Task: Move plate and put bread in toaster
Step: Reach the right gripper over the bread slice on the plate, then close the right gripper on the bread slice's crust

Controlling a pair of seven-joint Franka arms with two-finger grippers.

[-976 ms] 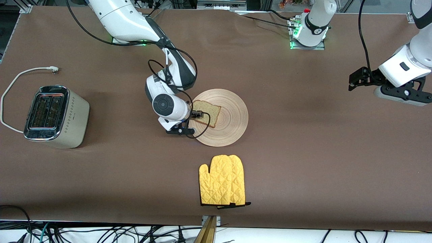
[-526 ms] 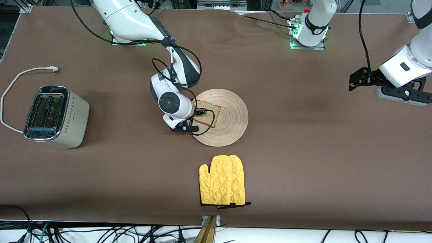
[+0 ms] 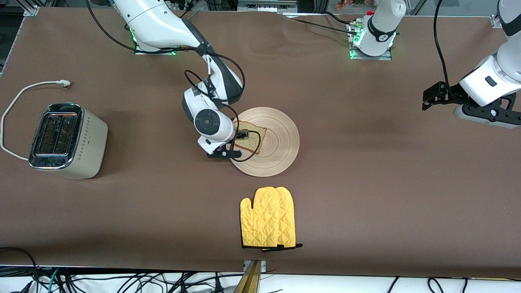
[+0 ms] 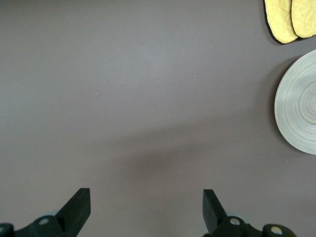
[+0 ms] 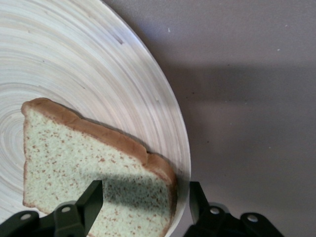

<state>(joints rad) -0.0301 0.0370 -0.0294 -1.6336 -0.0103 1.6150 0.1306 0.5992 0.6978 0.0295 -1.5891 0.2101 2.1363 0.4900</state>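
The pale wooden plate lies mid-table with the slice of bread on the part of it toward the right arm's end. My right gripper is low over that edge and open. In the right wrist view the gripper straddles a corner of the bread and the rim of the plate, one finger over the slice, the other outside the rim. The cream toaster stands at the right arm's end of the table. My left gripper waits open over bare table.
A pair of yellow oven mitts lies nearer the front camera than the plate, also seen as mitts in the left wrist view beside the plate's edge. The toaster's white cord loops on the table beside it.
My right gripper has slid a little farther over the plate's rim and the bread corner. The left arm has drifted slightly. Plate and bread have not moved.
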